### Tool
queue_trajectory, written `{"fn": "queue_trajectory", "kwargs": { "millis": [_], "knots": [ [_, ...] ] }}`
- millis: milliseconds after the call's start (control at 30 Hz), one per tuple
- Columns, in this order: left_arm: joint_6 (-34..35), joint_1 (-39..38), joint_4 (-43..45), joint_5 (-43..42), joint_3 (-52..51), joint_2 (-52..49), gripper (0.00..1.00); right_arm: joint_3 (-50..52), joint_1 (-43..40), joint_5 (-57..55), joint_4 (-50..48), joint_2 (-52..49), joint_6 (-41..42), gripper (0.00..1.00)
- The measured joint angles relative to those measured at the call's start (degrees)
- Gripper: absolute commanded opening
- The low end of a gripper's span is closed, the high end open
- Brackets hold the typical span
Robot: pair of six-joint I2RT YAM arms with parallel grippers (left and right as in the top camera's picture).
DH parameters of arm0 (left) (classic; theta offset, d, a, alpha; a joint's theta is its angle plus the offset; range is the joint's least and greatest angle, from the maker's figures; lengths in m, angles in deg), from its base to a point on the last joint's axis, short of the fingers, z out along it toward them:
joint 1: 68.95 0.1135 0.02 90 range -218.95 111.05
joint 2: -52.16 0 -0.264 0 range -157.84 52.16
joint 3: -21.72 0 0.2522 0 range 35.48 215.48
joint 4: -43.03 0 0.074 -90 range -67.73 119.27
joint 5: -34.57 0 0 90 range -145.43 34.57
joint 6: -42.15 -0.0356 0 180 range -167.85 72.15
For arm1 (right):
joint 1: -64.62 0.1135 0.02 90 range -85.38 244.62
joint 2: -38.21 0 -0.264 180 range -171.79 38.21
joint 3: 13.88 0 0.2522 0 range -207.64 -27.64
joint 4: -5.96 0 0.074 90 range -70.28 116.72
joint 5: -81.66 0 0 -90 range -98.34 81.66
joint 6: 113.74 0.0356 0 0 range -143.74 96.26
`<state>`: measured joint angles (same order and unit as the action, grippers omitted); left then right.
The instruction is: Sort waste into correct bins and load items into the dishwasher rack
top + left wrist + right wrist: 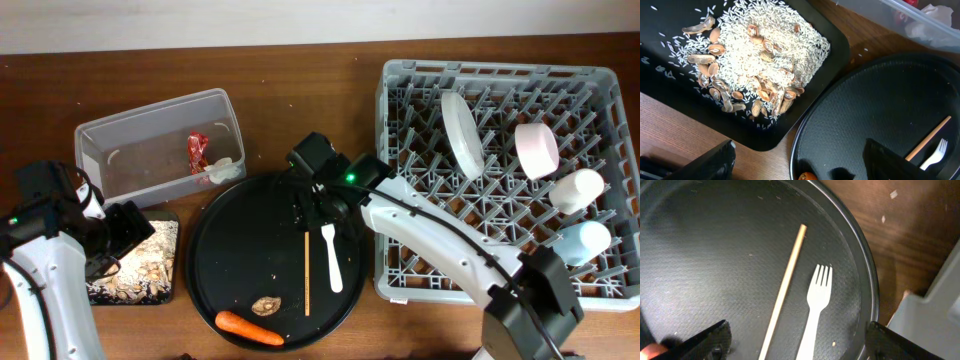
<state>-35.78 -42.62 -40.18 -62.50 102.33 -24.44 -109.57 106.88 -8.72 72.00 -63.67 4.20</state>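
Observation:
The clear tub (150,110) holds the red wrapper (197,150) and crumpled white paper (222,170). The shallow black tray (172,290) holds beige food scraps (760,65). The carrot (250,328), brown lump (266,304), wooden stick (306,273) and white fork (331,258) lie on the round black tray (230,250). The rack (490,70) holds the plate (462,133), pink bowl (537,150), white cup (577,190) and blue cup (582,242). My left gripper (800,165) is open and empty above the shallow black tray. My right gripper (800,342) is open above the fork (817,295) and stick (785,285).
The round tray sits between the black tray and the rack, its rim close to both. In the right wrist view the rack's corner (940,305) is just right of the tray's rim. The carrot's tip (806,176) shows at the bottom edge of the left wrist view.

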Motion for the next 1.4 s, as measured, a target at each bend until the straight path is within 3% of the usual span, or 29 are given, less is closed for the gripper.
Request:
{"fn": "queue_trajectory", "kwargs": {
  "millis": [567, 833, 1400],
  "knots": [
    [0.0, 0.0, 0.0, 0.0, 0.0, 0.0, 0.81, 5.0, 0.0, -0.2, -7.1, -12.8, 6.7, 0.79],
    [0.0, 0.0, 0.0, 0.0, 0.0, 0.0, 0.81, 5.0, -0.2, -0.2, -8.7, -13.0, 7.9, 0.63],
    [0.0, 0.0, 0.0, 0.0, 0.0, 0.0, 0.81, 5.0, -1.2, -0.9, -10.6, -13.2, 8.3, 0.58]
  ]
}}
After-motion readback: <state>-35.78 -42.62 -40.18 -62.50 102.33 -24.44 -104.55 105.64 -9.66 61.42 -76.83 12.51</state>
